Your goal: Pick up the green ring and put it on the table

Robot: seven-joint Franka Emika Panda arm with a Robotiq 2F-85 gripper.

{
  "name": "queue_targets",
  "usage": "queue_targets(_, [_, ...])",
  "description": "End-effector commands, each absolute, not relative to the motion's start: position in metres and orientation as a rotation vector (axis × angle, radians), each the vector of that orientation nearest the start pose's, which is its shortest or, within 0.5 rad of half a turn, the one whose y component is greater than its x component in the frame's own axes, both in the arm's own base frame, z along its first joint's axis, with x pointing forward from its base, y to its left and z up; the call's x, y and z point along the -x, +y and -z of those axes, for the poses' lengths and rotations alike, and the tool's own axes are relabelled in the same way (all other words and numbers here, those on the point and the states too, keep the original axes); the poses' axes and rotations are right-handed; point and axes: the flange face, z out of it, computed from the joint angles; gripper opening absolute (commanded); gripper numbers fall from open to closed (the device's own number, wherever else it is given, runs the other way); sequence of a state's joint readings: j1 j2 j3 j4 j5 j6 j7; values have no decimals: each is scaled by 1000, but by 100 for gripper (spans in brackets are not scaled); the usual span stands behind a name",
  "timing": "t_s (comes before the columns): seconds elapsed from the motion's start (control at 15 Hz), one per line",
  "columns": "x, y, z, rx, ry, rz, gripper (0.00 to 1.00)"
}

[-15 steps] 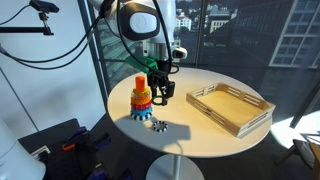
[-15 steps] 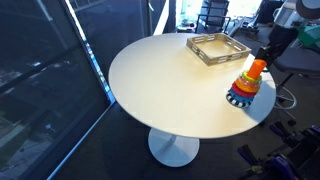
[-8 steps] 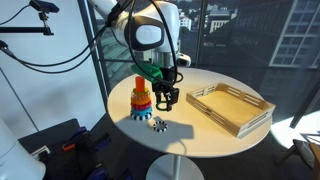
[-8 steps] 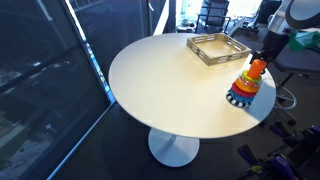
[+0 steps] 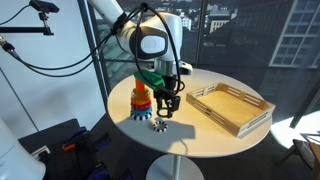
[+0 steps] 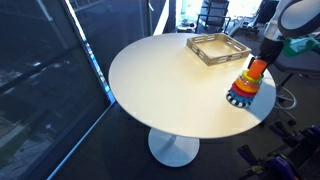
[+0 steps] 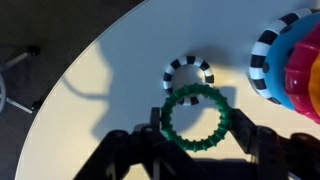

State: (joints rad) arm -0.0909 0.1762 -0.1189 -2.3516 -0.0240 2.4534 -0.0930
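In the wrist view the green ring (image 7: 169,112) sits between my two black fingers, and my gripper (image 7: 197,128) is shut on it, just above the white table (image 7: 105,80). A small black-and-white dotted ring (image 7: 188,71) lies on the table just beyond it. The stacking toy (image 7: 292,58) is at the right edge of that view. In an exterior view my gripper (image 5: 166,104) hangs low over the table (image 5: 195,135), right of the stacking toy (image 5: 141,98) and above the dotted ring (image 5: 158,125).
A rectangular light wooden tray (image 5: 231,107) stands on the table's far side and also shows in an exterior view (image 6: 217,46). The stacking toy (image 6: 247,84) stands near the table edge (image 6: 150,75). A dark window frame and cables are behind the arm.
My gripper has moved away from the stacking toy and downward toward the tabletop, carrying the green ring. The toy, dotted ring and tray have not moved.
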Motion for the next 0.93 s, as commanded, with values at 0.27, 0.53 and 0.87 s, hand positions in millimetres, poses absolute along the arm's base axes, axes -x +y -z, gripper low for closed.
queue_targets(0.27, [-500, -113, -243, 3195, 195, -142, 67])
queue_targets(0.53, [-500, -112, -242, 3199, 186, -147, 100])
queue_targets(0.87, [-498, -107, -252, 3183, 149, -162, 100])
